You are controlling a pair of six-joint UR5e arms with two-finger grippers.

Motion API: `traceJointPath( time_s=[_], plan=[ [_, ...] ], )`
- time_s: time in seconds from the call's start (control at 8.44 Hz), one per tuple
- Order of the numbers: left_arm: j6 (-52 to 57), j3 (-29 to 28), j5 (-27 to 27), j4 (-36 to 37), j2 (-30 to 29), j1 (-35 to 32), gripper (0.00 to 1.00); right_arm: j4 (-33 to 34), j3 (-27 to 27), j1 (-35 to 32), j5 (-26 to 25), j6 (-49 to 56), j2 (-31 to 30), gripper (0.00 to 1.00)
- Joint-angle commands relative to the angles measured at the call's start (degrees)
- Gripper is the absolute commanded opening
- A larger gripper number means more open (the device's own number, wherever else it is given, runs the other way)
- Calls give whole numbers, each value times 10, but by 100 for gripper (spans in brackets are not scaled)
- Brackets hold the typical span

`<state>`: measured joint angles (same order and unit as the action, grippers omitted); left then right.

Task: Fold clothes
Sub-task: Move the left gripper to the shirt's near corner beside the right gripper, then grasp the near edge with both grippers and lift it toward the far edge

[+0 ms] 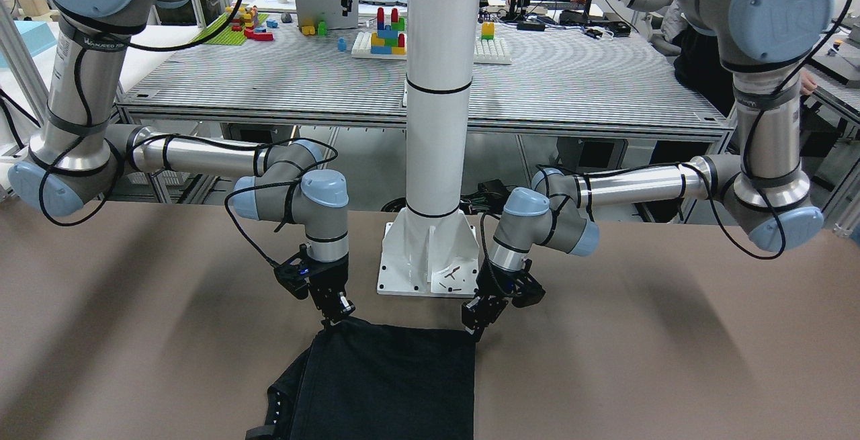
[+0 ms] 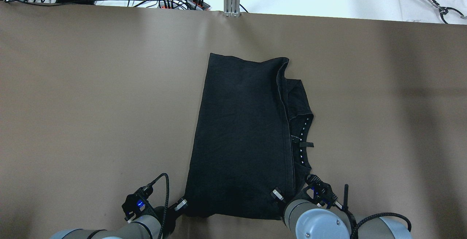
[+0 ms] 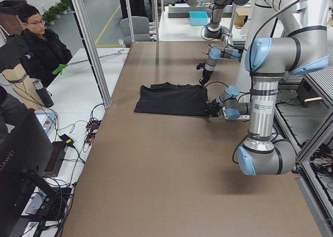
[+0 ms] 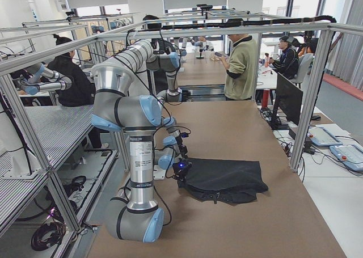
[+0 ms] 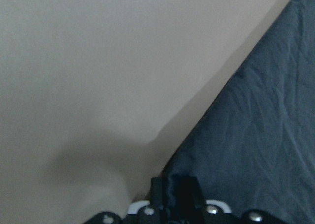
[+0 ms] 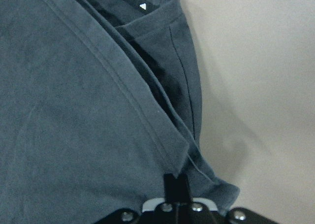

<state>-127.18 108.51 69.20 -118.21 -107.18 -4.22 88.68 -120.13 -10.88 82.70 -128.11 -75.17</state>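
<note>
On your tabletop [image 2: 91,104] the black garment [image 2: 240,133] lies flat in the middle, with its near edge close to the robot. It looks already doubled lengthwise into a narrow panel, and a collar layer peeks out on the robot's right. I judge the crosswise folds are still left to do. The left claw [image 2: 181,204] is still closing and the right claw [image 2: 277,194] appears clenched, each on a near corner.
</note>
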Motion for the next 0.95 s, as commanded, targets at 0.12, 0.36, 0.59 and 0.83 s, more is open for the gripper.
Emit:
traceJointPath(
  time_s=[0.12,0.36,0.59,0.83],
  plan=[
    [-4,49,2,4,23,0,0,0,-11,-1,0,4,-1,0],
    [-34,175,9,137,25,6,0,17,-82,-2,8,3,-25,0],
    [-22,178,43,187,-43,-71,0,60,-112,-53,53,5,-13,0],
    [11,39,203,187,-163,-224,0,57,5,-174,132,70,85,0]
  ],
)
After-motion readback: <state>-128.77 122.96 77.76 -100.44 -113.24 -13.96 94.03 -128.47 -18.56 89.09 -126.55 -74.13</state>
